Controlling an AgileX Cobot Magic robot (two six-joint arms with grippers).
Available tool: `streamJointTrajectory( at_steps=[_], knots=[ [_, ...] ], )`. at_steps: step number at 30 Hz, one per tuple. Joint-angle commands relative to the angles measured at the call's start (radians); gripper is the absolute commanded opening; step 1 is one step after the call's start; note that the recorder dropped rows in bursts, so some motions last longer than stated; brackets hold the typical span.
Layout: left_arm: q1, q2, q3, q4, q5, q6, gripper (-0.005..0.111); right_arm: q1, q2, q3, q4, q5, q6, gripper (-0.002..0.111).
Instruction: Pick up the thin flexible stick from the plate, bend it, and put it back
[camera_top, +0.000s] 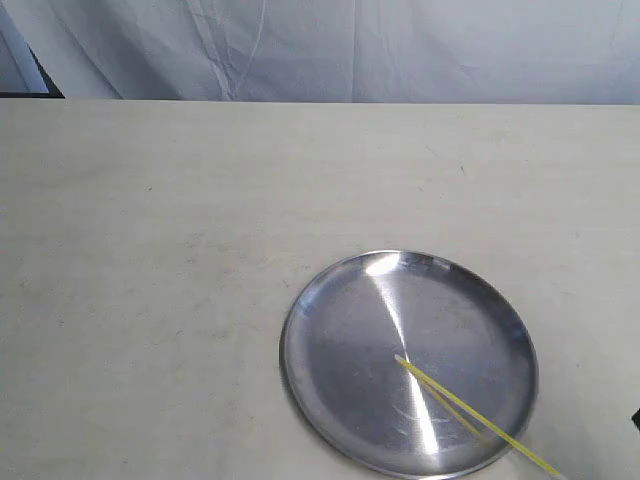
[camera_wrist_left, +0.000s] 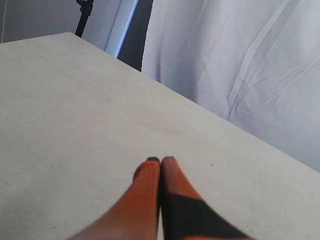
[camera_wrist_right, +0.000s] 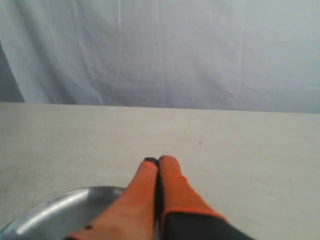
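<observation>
A round shiny silver plate (camera_top: 330, 350) lies on the pale table at the lower right of the exterior view. A thin yellow-green stick (camera_top: 470, 414) runs straight from the plate's middle out over its near right rim. Only a dark bit of my right gripper shows at the right edge of the exterior view. In the left wrist view, my left gripper (camera_wrist_left: 161, 160) has its orange fingers pressed together above bare table, with nothing held. My right gripper (camera_wrist_right: 158, 160) is likewise shut and empty, and part of the plate's rim (camera_wrist_right: 50, 212) shows beside its fingers.
The pale tabletop (camera_top: 180, 250) stretches wide to the left of the plate. A white cloth backdrop (camera_top: 350, 50) hangs behind the table's far edge. A dark stand (camera_wrist_left: 84, 15) rises beyond the table corner in the left wrist view.
</observation>
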Motion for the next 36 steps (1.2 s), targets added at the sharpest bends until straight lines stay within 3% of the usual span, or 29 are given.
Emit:
streamJointTrajectory(
  at_steps=[1,3,13,16,21,25,27,31,36],
  knots=[
    [0.0,-0.008,0.004,0.009,-0.003,0.003,0.0,0.003,-0.004,0.001,0.298,-0.141,0.071,0.0],
    [0.0,-0.008,0.004,0.009,-0.003,0.003,0.0,0.003,-0.004,0.001,0.619,-0.153,0.121,0.0],
    [0.0,-0.008,0.004,0.009,-0.003,0.003,0.0,0.003,-0.004,-0.052,0.642,-0.257,0.287,0.0],
    [0.0,-0.008,0.004,0.009,-0.003,0.003,0.0,0.003,-0.002,-0.122,0.642,-0.31,0.234,0.0],
    [0.0,-0.008,0.004,0.009,-0.003,0.003,0.0,0.003,0.127,-0.266,0.285,-0.298,-0.024,0.0],
    [0.0,-0.008,0.004,0.009,-0.003,0.003,0.0,0.003,0.418,-0.409,-0.055,-0.043,-0.051,0.0],
    [0.0,-0.008,0.004,0.009,-0.003,0.003,0.0,0.005,0.602,-0.516,-0.235,0.12,0.037,0.0],
    [0.0,-0.008,0.004,0.009,-0.003,0.003,0.0,0.031,0.921,-0.746,-0.603,0.346,0.407,0.0],
    [0.0,-0.008,0.004,0.009,-0.003,0.003,0.0,0.118,1.188,-1.002,-0.952,0.644,0.762,-0.001]
  ],
)
